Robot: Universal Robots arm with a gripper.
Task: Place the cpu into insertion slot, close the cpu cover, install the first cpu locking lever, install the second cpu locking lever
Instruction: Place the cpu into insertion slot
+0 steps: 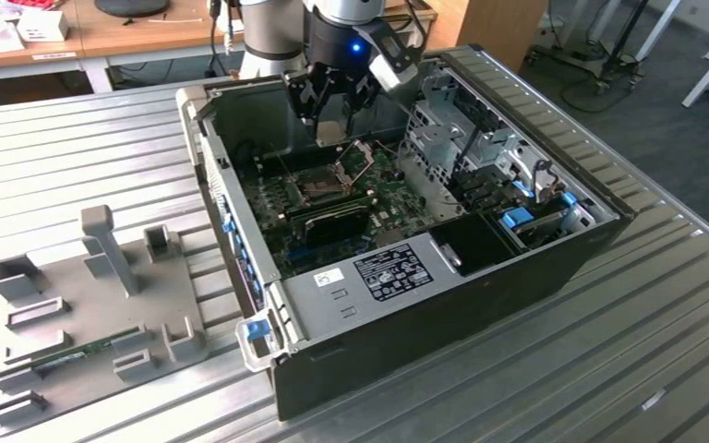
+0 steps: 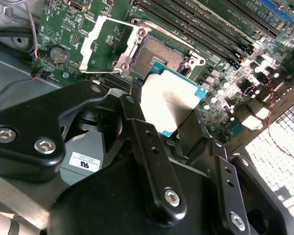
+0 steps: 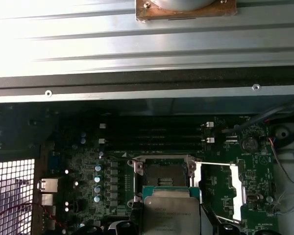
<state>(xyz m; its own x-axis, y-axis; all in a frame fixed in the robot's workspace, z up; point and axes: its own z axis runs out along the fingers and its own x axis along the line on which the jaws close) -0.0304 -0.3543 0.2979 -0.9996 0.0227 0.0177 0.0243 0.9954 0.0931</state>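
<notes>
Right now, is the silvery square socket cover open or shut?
Open: the silvery square cover frame lies swung aside, leaving the dark square socket bare.

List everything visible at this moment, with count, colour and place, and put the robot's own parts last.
computer case: one, black and grey, side open, on the ribbed metal table
motherboard: one, green, inside the case
insertion slot: one, dark with a silvery rim, on the motherboard, empty
cpu cover: one, silvery, swung open beside the slot
cpu: one, grey top with a teal edge, held above the board next to the slot
memory sticks: at least two, dark, in the long slots near the socket
fixture tray: one, grey, on the table at the exterior view's left
tool: one, black, closed on the cpu
arm: one, dark and silver, reaching into the case from above
</notes>
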